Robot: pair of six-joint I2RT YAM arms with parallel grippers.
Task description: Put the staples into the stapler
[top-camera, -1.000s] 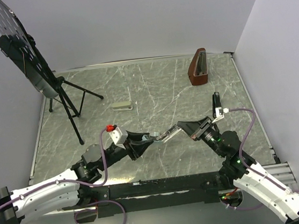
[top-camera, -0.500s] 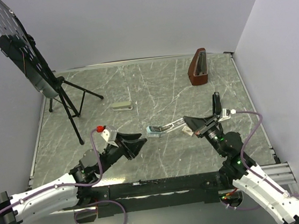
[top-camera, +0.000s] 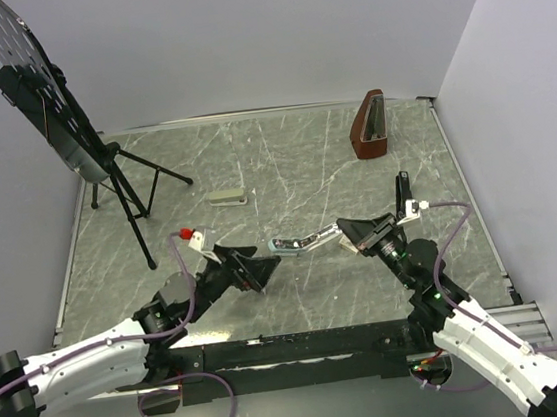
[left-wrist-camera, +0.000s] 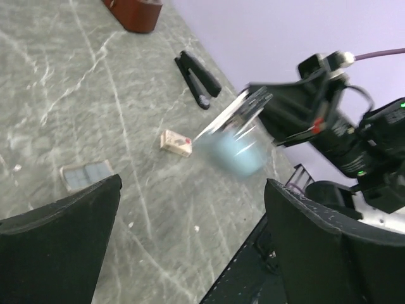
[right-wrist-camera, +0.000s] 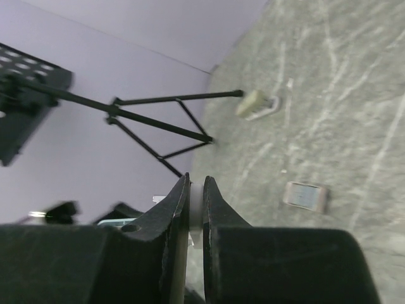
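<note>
The left claw (top-camera: 258,271) is released, its fingers spread wide at lower centre of the top view. The right claw (top-camera: 347,231) is clenched on a silvery bar with a pale blue end (top-camera: 302,238), held out towards the left claw. The left wrist view shows the staple box (left-wrist-camera: 176,142) at mid-frame on the surface (top-camera: 294,166). It carries a red mark, and its print is too small to read. The black stapler (left-wrist-camera: 197,79) lies closed above it.
</note>
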